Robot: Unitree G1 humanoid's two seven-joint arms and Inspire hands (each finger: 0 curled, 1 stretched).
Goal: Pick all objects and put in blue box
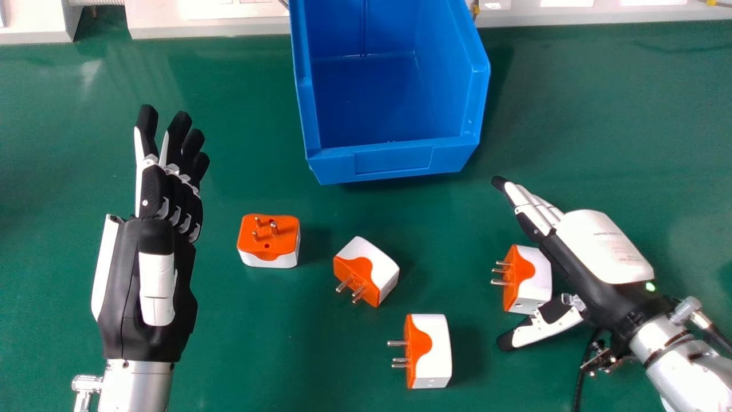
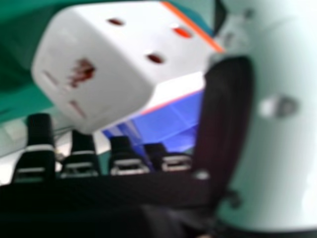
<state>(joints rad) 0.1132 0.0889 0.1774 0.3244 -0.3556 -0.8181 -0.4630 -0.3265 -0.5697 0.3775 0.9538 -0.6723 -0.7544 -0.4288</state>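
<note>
My right hand (image 1: 600, 246) is open at the right, its thumb and fingers on either side of an orange and white plug adapter (image 1: 534, 280). In the right hand view that adapter (image 2: 109, 59) is close before the open hand (image 2: 79, 161). Three more such adapters lie on the table: one (image 1: 269, 240) with pins up left of centre, one (image 1: 367, 270) tilted at the centre, one (image 1: 432, 352) nearer the front edge. At the top centre stands the blue box (image 1: 394, 160), its visible floor bare. My left hand (image 1: 166, 189) is open at the left, holding nothing.
The green table (image 1: 257, 343) extends around the adapters. Behind it, pale equipment (image 1: 211, 26) runs along the far edge on both sides of the box. A black cable (image 1: 580, 377) hangs by the right wrist.
</note>
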